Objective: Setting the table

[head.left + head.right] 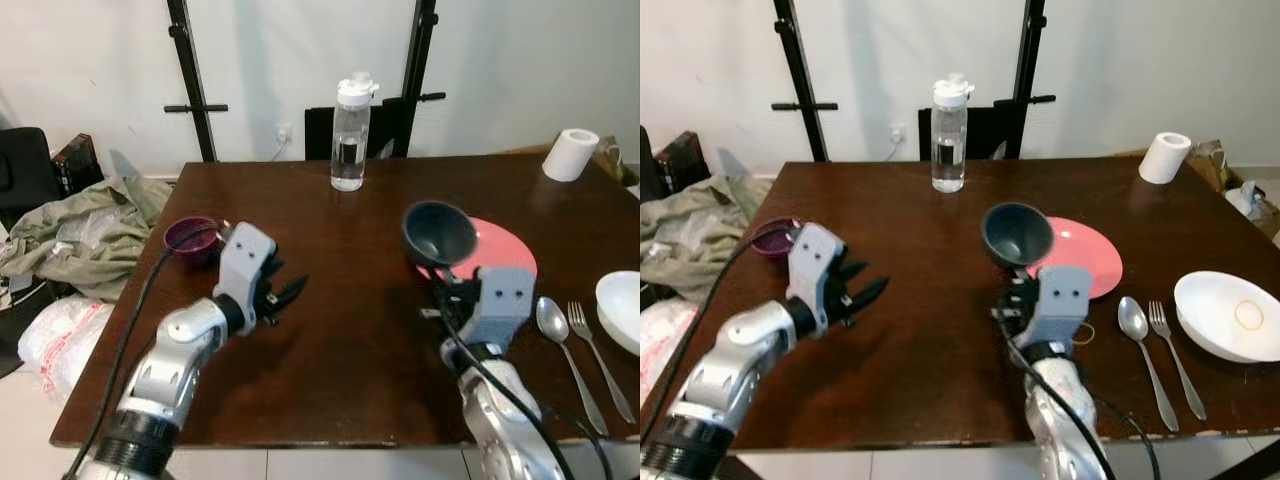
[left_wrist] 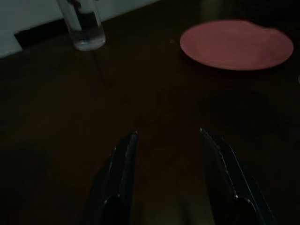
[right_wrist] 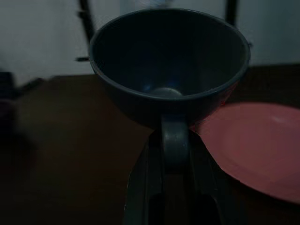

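The dark wooden worktop carries everything. On its right half lies a pink plate, flat, with a white bowl well apart at the right edge. Between plate and white bowl a spoon and fork lie side by side, handles toward the robot. A clear bottle with a white cap stands upright at the far middle, and a paper roll sits at the far right corner. A small purple cup rests near the left edge.

The right end effector is closed on the handle of a dark grey bowl, which it holds raised and tilted, mouth toward the robot, over the near-left rim of the plate. The handle sits pinched between the two black fingers, with the bowl just beyond their tips.

The left end effector hovers above bare wood on the left half, fingers spread apart and holding nothing. The purple cup is just behind it to its left, and the plate lies well apart to its right.
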Robot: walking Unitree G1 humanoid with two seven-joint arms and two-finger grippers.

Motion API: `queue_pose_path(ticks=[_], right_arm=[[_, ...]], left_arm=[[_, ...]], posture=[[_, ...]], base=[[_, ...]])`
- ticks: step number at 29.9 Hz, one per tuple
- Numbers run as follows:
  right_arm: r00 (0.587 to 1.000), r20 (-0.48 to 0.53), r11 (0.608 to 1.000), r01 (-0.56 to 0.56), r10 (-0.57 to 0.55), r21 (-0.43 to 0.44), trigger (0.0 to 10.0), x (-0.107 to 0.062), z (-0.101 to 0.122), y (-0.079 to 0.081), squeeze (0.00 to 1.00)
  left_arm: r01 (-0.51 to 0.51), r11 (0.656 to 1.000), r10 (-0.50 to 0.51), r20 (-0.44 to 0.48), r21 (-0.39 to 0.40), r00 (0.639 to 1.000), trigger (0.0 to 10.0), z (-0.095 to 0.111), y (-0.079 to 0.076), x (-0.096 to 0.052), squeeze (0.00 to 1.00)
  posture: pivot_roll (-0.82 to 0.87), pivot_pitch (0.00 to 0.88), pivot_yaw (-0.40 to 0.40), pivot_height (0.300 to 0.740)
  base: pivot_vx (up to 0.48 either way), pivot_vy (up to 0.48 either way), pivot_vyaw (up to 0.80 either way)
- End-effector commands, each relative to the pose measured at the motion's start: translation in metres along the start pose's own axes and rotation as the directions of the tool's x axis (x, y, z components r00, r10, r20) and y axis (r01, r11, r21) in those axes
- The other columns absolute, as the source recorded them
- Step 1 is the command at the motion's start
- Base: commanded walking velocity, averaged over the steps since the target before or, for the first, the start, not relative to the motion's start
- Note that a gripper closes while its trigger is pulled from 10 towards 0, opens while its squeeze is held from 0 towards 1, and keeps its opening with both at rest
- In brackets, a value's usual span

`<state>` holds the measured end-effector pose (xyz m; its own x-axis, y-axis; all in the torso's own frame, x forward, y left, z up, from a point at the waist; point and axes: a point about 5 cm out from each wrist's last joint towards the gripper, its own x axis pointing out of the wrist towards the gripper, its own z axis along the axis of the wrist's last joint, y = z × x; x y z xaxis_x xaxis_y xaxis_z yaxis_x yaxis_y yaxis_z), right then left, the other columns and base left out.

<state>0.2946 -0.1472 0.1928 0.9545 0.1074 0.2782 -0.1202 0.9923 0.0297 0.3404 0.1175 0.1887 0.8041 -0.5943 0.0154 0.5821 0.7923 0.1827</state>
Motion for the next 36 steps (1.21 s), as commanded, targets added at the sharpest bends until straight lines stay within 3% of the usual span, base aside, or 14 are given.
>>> queue_pose_path(ticks=[1, 5, 11, 22, 36], right_arm=[[1.0, 0.007, 1.0, -0.022, 0.022, -0.004, 10.0, -0.003, 0.002, 0.007, 0.0], [1.0, 0.0, 1.0, -0.021, 0.021, 0.007, 10.0, -0.004, 0.0, 0.01, 0.0], [0.998, -0.055, 0.995, 0.024, -0.019, 0.097, 10.0, -0.006, -0.011, 0.013, 0.0], [0.997, -0.073, 0.992, 0.042, -0.033, 0.117, 10.0, -0.006, -0.012, 0.01, 0.0], [0.996, -0.089, 0.993, 0.031, -0.021, 0.113, 10.0, -0.006, -0.015, 0.011, 0.0]], left_arm=[[-0.037, 0.999, 0.037, -0.015, -0.008, 0.999, 10.0, -0.004, -0.001, -0.007, 0.0], [-0.084, 0.996, 0.084, -0.01, -0.025, 0.996, 10.0, -0.006, -0.001, -0.012, 0.0], [-0.249, 0.963, 0.247, -0.03, -0.103, 0.969, 10.0, -0.016, 0.001, -0.02, 0.0], [-0.292, 0.947, 0.291, -0.027, -0.132, 0.956, 10.0, -0.015, -0.003, -0.019, 0.0], [-0.299, 0.944, 0.298, -0.029, -0.138, 0.954, 10.0, -0.015, -0.006, -0.019, 0.0]], posture=[[0.06, 0.102, 0.114, 0.74], [0.06, 0.104, 0.112, 0.74], [0.06, 0.106, 0.098, 0.74], [0.05, 0.106, 0.091, 0.74], [0.05, 0.103, 0.09, 0.74]], base=[[0.0, 0.0, 0.0], [0.0, 0.0, 0.0], [0.0, 0.0, 0.0], [0.0, 0.0, 0.0], [-0.312, 0.0, 0.0]])
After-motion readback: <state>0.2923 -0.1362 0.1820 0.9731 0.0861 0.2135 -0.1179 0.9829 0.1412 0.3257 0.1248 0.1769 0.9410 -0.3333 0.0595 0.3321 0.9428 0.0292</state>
